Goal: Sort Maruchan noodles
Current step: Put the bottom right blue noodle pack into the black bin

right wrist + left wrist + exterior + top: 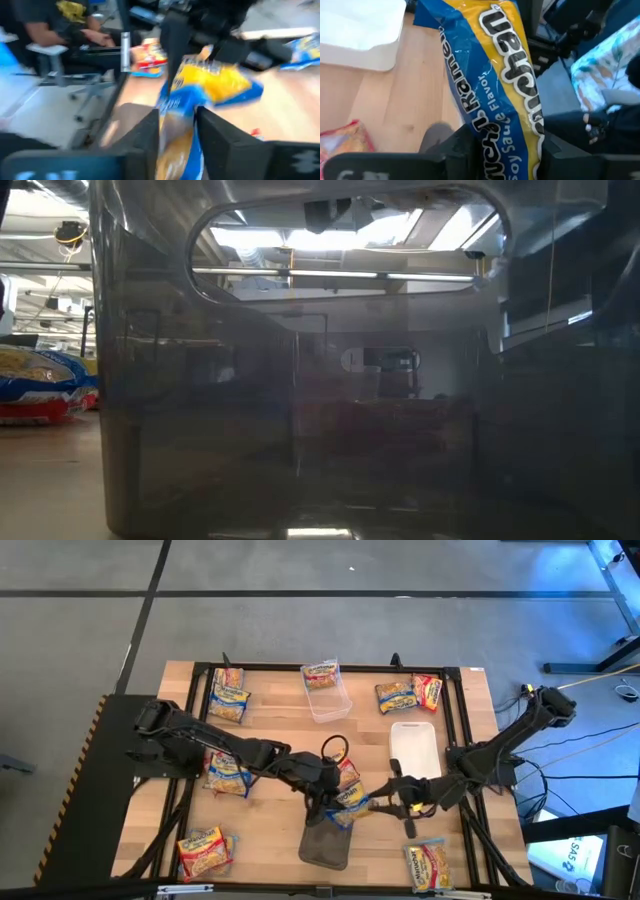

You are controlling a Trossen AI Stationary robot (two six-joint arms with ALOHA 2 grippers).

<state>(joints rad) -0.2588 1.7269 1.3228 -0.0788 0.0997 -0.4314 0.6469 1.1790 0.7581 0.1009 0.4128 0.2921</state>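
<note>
A Maruchan noodle packet (352, 802), yellow with a blue band, hangs in the air above the near middle of the table, between my two grippers. My left gripper (333, 798) comes in from the left and is shut on it (505, 155). My right gripper (386, 802) comes in from the right. Its parted fingers (177, 135) stand on either side of the packet's other end (175, 150). Whether they touch it, I cannot tell. A dark grey tray (325, 845) lies just nearer than the packet, and a white tray (415, 750) lies farther right. My left gripper pinches the packet's one end (507, 142) between its two fingers (462, 150), with the crinkled wrapper filling the gap. The fingers come nearly level from the table's left, tipped a little down. The packet stretches away from them toward my right gripper, clear of the table.
Loose packets lie at the far left (228, 695), on the clear tub (327, 695), at the far right (410, 693), at mid left (228, 772), by my left gripper (347, 772) and at both near corners (205, 850) (428, 865). The dark tray's wall (300, 430) fills the low view.
</note>
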